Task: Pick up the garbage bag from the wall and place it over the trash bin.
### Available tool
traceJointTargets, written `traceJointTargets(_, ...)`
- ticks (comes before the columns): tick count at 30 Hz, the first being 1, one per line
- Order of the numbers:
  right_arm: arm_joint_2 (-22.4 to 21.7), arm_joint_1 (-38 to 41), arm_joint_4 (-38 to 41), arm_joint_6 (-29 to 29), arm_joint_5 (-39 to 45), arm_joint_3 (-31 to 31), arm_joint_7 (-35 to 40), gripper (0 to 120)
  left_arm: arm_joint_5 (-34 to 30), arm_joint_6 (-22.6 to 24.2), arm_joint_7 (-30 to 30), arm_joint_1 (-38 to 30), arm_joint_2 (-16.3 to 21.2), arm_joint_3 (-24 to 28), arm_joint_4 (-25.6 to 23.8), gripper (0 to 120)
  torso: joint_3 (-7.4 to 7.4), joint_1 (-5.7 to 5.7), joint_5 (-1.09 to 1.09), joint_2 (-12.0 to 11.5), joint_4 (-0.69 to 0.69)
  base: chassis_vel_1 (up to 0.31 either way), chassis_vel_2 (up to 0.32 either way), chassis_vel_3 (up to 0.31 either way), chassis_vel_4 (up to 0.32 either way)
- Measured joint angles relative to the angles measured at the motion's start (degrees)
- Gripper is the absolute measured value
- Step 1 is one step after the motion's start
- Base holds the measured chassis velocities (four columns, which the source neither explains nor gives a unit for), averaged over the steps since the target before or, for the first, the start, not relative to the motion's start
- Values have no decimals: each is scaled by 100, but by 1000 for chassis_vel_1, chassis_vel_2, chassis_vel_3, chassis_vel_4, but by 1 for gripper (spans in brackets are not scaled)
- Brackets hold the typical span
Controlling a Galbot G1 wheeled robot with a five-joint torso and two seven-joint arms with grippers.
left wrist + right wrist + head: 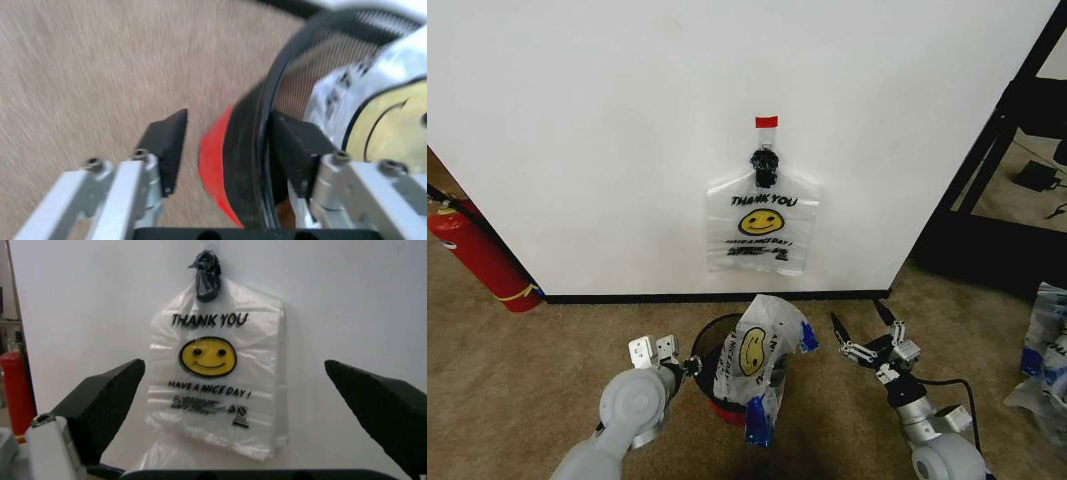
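Sitting on carpet at 6 o'clock of head view: trash bin, black mesh, red base. Garbage bag draping over its rim, smiley facing up toward camera, blue patches at 3 and 6 o'clock of the bag, bulk slumping over the bin's 3 o'clock side.

Hanging on wall at 12 o'clock from the bin: 2nd bag, same "THANK YOU" print, clipped at a black hook under a red tape strip.

Left gripper sitting at the bin's 9 o'clock rim. In left wrist view, straddling the bin wall: 1 finger outside, the other inside against the mesh, jaws apart, not pinching anything visibly.

Right gripper hovering at the bin's 3 o'clock, near but clear of the bag, jaws spread wide; in right wrist view pointing at the hanging bag.

Standing at 9 o'clock by the wall: red fire extinguisher. Standing at 2 o'clock: black rack.
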Motion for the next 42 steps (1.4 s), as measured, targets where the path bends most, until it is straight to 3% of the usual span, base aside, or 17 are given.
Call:
traceJointTargets(5, 22, 2, 27, -5, -25, -11, 0, 100, 996, -353, 479, 54, 266, -108, -307, 71, 0, 0, -1, 0, 1, 0, 0, 0, 0)
traceJointTargets(8, 51, -3, -63, -2, -49, -24, -26, 100, 1824, -689, 1346, 216, 636, -145, -882, 84, 0, 0, 1, 0, 1, 0, 0, 0, 0)
traceJointTargets(9, 51, -3, -63, -2, -49, -24, -26, 100, 1824, -689, 1346, 216, 636, -145, -882, 84, 0, 0, 1, 0, 1, 0, 0, 0, 0)
traceJointTargets(13, 88, -22, -301, 41, -98, -1, -97, 100, 2477, -778, 2666, 470, 792, 138, -1546, 98, -1, 0, 2, 0, 0, 0, 0, 0, 0)
traceJointTargets(16, 76, -36, -401, 44, -100, 38, -165, 100, 2889, -829, 3191, 565, 832, 335, -1574, 100, 0, 0, 1, 0, 0, 0, 0, 0, 0)
traceJointTargets(17, 43, -54, -463, 33, -95, 79, -273, 100, 3202, -911, 3612, 605, 869, 471, -1511, 100, 0, 0, 1, 0, 0, 0, 0, 0, 0)
traceJointTargets(20, -107, -79, -684, 31, 136, 255, -1180, 100, 4001, -1270, 4238, 517, 927, 952, -1123, 100, 0, 0, -3, 0, 0, 0, 0, 0, 0)
traceJointTargets(23, -273, 16, -1082, 106, 803, 407, -2726, 100, 4225, -1342, 4337, 324, 906, 1341, -961, 100, 0, 0, 4, 0, 0, 0, 0, 0, 0)
traceJointTargets(27, -381, 87, -1312, 69, 1199, 513, -3605, 100, 4274, -1263, 4328, 109, 824, 1630, -829, 100, 0, 0, 1, 0, 0, 0, 0, 0, 0)
traceJointTargets(35, -411, 62, -1442, -12, 1130, 612, -3792, 100, 4460, -608, 3817, -655, 778, 2346, -194, 100, 0, 0, 1, -1, 0, 0, 0, 0, 0)
traceJointTargets(42, -236, 88, -1512, 33, 803, 616, -3658, 100, 3919, -247, 2925, -1369, 475, 2994, 174, 95, 0, 0, 0, -1, -1, 0, 0, 0, 0)
